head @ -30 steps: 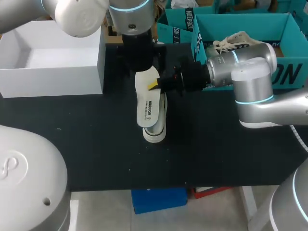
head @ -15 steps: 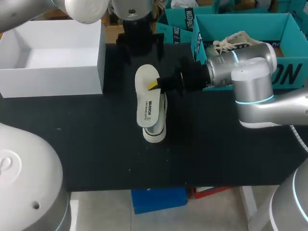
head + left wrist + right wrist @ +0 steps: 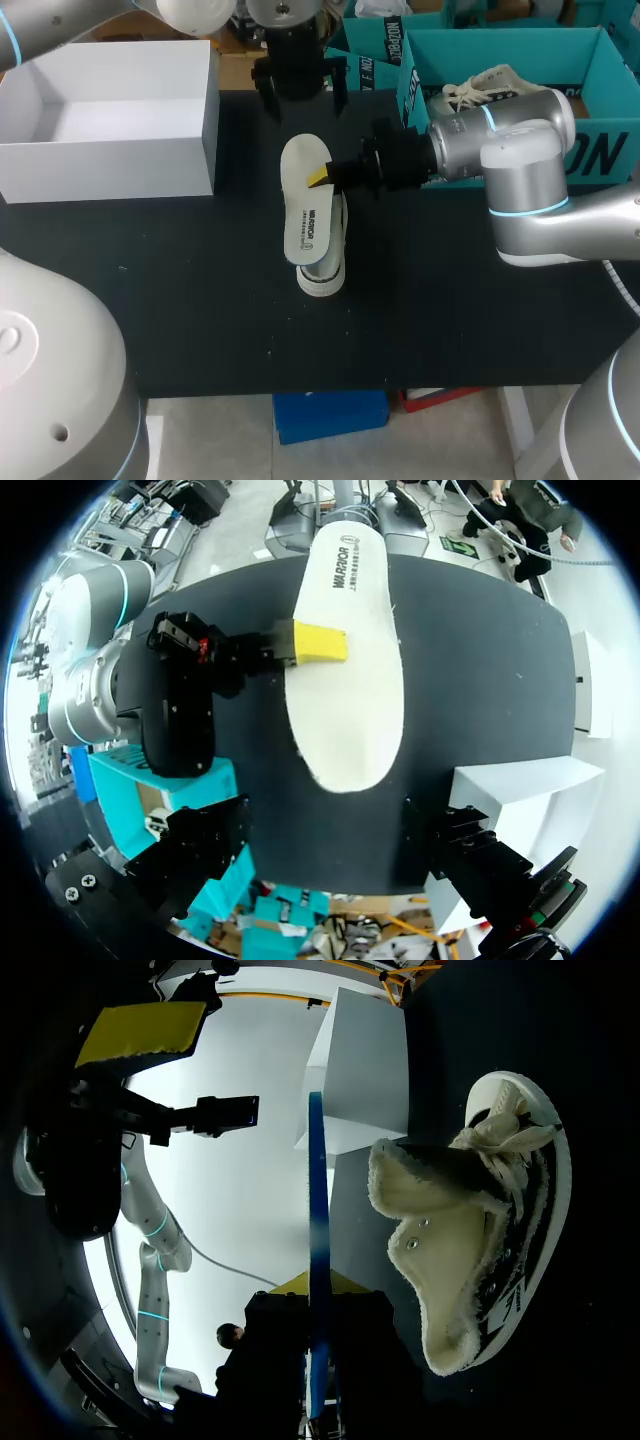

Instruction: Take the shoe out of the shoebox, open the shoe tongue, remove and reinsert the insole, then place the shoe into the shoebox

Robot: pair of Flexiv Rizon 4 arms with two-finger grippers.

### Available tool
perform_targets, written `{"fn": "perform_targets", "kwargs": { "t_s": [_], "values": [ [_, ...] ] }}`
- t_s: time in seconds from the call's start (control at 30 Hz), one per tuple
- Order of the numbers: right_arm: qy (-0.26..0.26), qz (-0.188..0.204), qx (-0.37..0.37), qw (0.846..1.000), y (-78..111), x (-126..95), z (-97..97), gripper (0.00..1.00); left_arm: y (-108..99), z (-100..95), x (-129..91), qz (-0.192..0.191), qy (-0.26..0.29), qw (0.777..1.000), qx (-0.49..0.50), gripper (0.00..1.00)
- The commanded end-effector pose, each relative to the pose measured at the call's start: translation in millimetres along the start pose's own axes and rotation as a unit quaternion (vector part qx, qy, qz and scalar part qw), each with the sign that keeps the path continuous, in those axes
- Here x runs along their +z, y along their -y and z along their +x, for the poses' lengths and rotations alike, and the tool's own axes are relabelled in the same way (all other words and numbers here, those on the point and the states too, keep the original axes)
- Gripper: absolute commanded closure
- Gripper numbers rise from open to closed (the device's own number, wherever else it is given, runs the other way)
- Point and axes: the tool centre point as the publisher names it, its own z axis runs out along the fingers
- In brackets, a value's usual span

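A cream insole hangs flat above the black table, and my right gripper is shut on its edge from the right. Under it lies the white shoe, its toe toward the back. In the right wrist view the insole shows edge-on between the yellow pads, with the fleece-lined shoe beside it on its side. My left gripper hangs open behind the insole's far end, touching nothing. From the left wrist view the insole lies ahead of the open left gripper.
The open white shoebox stands at the back left. Teal boxes at the back right hold another shoe. Bare black table stretches across the front.
My left gripper has drawn back from over the insole's far end toward the table's rear, still open. The right gripper, the insole and the shoe have stayed put.
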Motion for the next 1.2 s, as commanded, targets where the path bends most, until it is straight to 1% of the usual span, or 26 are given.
{"fn": "perform_targets", "kwargs": {
  "t_s": [0.03,0.2,0.37,0.53,0.8,1.1,1.2],
  "values": [
    [0.001,-0.001,0.000,1.000,0.0,1.4,0.0,1.00,-5.7,-2.2,-1.4,0.002,-0.002,1.000,0.000,0.00],
    [0.001,-0.001,0.000,1.000,0.0,1.4,0.0,1.00,1.6,-2.0,-7.2,-0.003,-0.002,1.000,0.001,0.00],
    [0.001,-0.001,0.000,1.000,0.0,1.4,0.0,1.00,18.9,-0.2,-13.2,-0.005,-0.002,1.000,0.003,0.00],
    [0.001,-0.001,0.000,1.000,0.0,1.4,0.0,1.00,41.1,2.5,-16.3,-0.003,-0.003,1.000,0.002,0.00],
    [0.001,-0.001,0.000,1.000,0.0,1.4,0.0,1.00,85.5,6.6,-19.5,0.003,-0.008,1.000,0.002,0.00],
    [0.001,-0.001,0.000,1.000,0.0,1.4,0.0,1.00,127.6,11.9,-31.0,-0.001,-0.007,1.000,0.004,0.00],
    [0.001,-0.001,0.000,1.000,0.0,1.4,0.0,1.00,138.5,13.7,-32.7,-0.002,-0.007,1.000,0.003,0.00]
  ]
}}
